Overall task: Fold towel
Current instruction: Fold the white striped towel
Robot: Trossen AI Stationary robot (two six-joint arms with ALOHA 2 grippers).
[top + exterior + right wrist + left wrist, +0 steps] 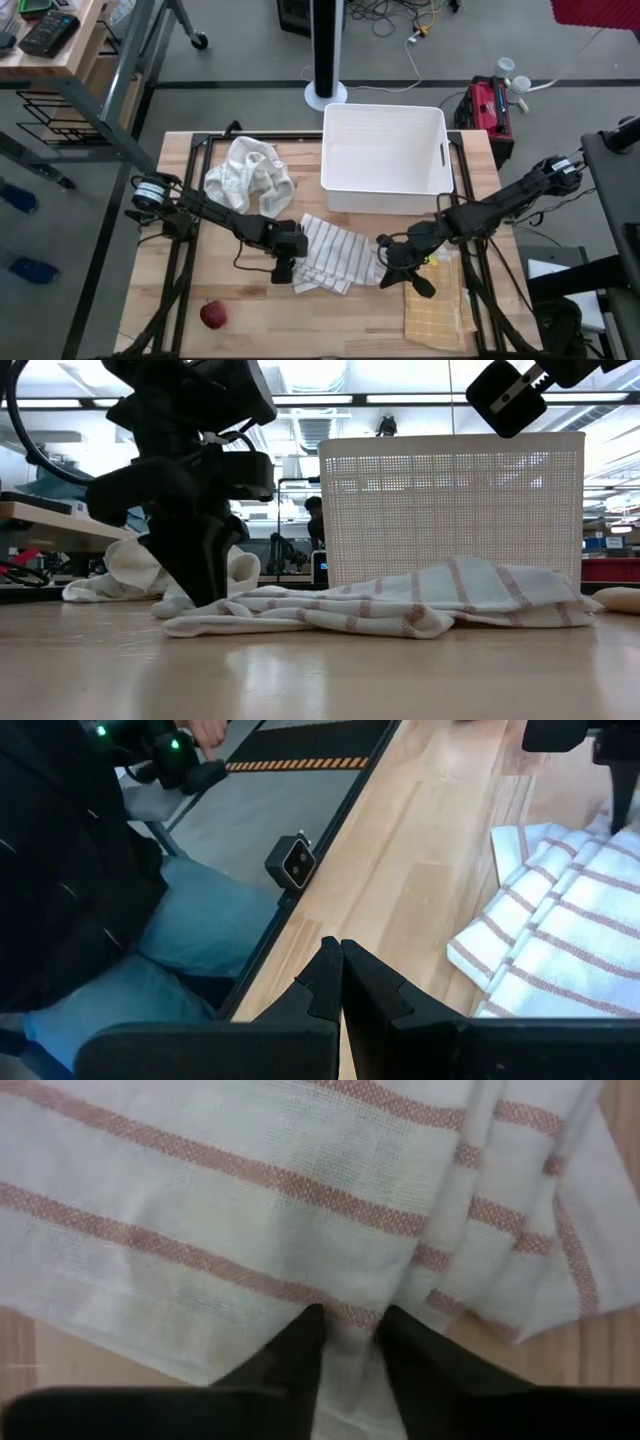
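Striped towel (pixel 300 1210) lies bunched under my left gripper (pixel 348 1320), fingers pinching its near edge; pinch one layer only, lift cleanly, while my right gripper (pixel 340 952) waits closed, empty, beside its far side.

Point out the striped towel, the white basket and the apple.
striped towel (pixel 335 255): high view, on the middle of the cloth.
white basket (pixel 383 195): high view, on its near outer wall.
apple (pixel 212 315): high view, on the middle of the red fruit, near the table's front edge.
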